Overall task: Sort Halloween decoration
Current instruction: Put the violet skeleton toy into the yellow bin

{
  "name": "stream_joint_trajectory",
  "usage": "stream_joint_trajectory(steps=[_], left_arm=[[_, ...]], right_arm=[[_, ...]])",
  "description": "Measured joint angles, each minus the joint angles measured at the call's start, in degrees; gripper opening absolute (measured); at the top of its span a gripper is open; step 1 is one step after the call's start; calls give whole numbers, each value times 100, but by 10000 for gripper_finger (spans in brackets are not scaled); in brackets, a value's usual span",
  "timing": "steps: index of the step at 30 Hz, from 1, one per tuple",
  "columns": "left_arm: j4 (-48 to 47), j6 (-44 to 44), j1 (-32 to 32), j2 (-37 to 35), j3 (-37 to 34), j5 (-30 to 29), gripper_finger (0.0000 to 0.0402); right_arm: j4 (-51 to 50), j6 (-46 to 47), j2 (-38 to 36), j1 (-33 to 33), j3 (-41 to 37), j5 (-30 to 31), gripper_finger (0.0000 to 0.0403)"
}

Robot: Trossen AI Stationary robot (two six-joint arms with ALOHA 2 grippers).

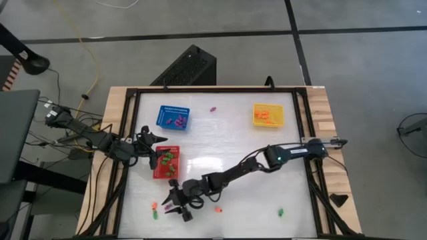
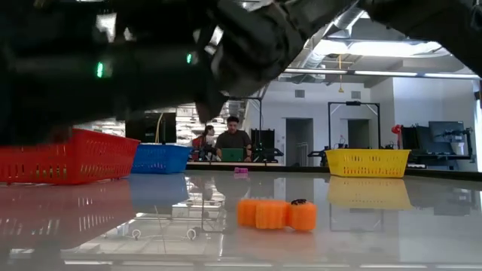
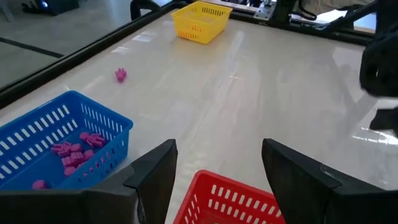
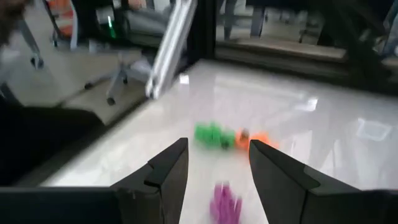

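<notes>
Small trinkets lie loose on the white table: a purple one (image 4: 224,202), a green one (image 4: 211,135) and an orange one (image 4: 252,138) near the near left corner, an orange one (image 1: 217,209), a green one (image 1: 281,213) and a purple one (image 1: 213,108) farther off. My right gripper (image 1: 175,207) is open low over the table; its fingers stand on either side of the purple trinket in the right wrist view (image 4: 217,168). I cannot tell whether they touch it. My left gripper (image 1: 155,143) is open and empty above the red basket's (image 1: 166,162) far end.
The blue basket (image 1: 173,117) holds purple trinkets (image 3: 74,149). The yellow basket (image 1: 267,115) holds orange ones. The red basket holds green ones. A black frame (image 1: 127,133) runs along the table's edges. People sit in the room beyond (image 2: 233,143).
</notes>
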Motion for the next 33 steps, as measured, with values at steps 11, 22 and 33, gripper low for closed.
stream_joint_trajectory(steps=[11, 22, 33], left_arm=[[-1, 101, 1, 0, 0, 7, 226], [-1, 107, -1, 0, 0, 2, 226], [-2, 107, 1, 2, 0, 0, 226]], right_arm=[[-903, -45, 165, -11, 252, 417, 200], [-1332, 36, 145, -17, 265, 457, 178], [-1280, 62, -67, -83, 225, 74, 64]])
